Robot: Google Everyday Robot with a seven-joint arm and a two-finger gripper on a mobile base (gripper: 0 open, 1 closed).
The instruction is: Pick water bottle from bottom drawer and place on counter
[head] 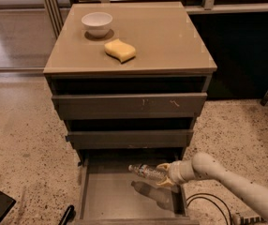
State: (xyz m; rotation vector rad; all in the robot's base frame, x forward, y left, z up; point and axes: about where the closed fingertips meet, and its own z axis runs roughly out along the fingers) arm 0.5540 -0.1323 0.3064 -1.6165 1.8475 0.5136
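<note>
The gripper [166, 175], pinching the water bottle [145, 171] sideways just above the bottom drawer [110, 198] floor, probably needed to draw outward, clearing the 2 upper drawers [129, 106], before rising to the counter [167, 36].

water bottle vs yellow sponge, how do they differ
The water bottle is clear and long; the sponge is yellow, opaque and squat. The water bottle hangs sideways above the bottom drawer floor, gripped by the hand; the sponge lies loose on the counter. Both are small.
</note>
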